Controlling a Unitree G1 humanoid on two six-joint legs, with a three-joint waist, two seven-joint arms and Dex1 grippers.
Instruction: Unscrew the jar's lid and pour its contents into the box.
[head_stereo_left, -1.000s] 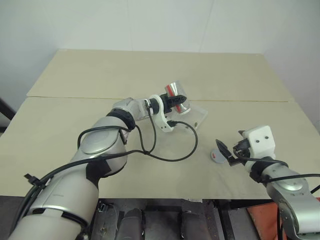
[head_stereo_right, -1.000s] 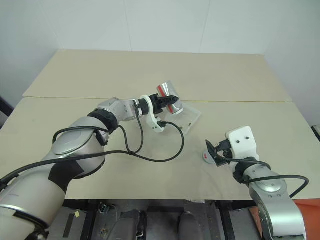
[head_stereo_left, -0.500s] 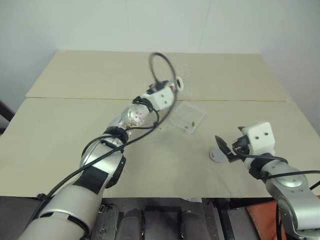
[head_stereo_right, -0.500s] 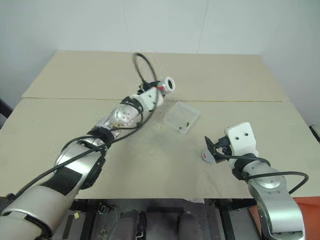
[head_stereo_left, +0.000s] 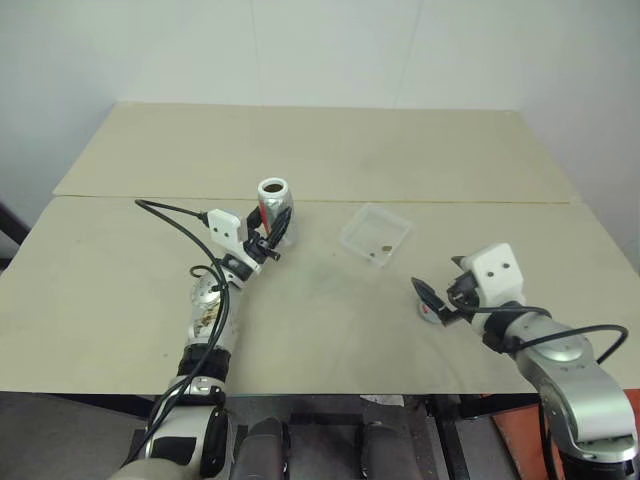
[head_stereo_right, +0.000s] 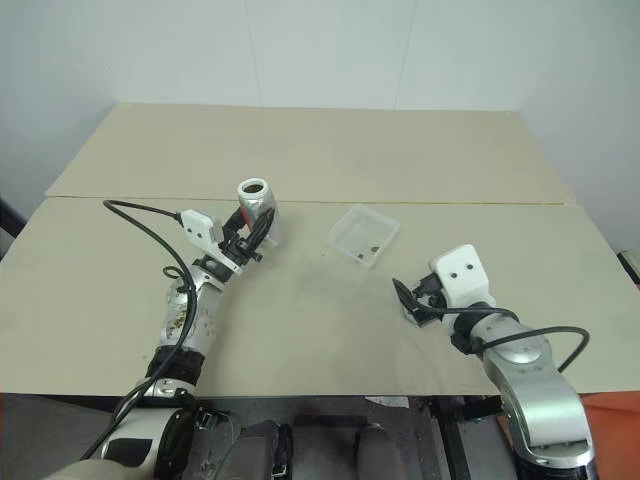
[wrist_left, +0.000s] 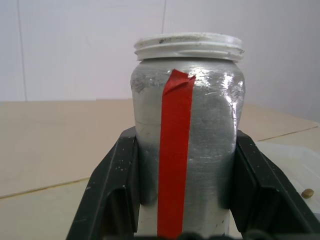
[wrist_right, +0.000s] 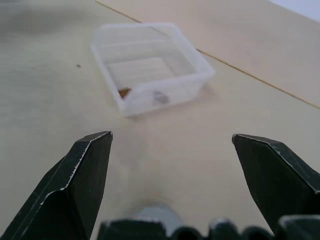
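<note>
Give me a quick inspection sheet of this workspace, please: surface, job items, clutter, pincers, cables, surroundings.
Surface: beige table, seam across it.
Job's things: jar upright, open-mouthed; box on the table holds a small brown bit; lid lies under the right pincer.
Clutter: nothing seen.
Grippers: left pincer shut on the jar; right pincer open, empty.
Cables: black cable looping off the left wrist.
Surroundings: white wall.

The left gripper (head_stereo_left: 272, 238) swung the jar (head_stereo_left: 272, 203) away from over the box (head_stereo_left: 375, 232) and turned it from tipped to upright, mouth up, well to the box's left. The contents (head_stereo_left: 385, 250) came to lie inside the box. The right gripper (head_stereo_left: 432, 302) edged slightly toward the box.
</note>
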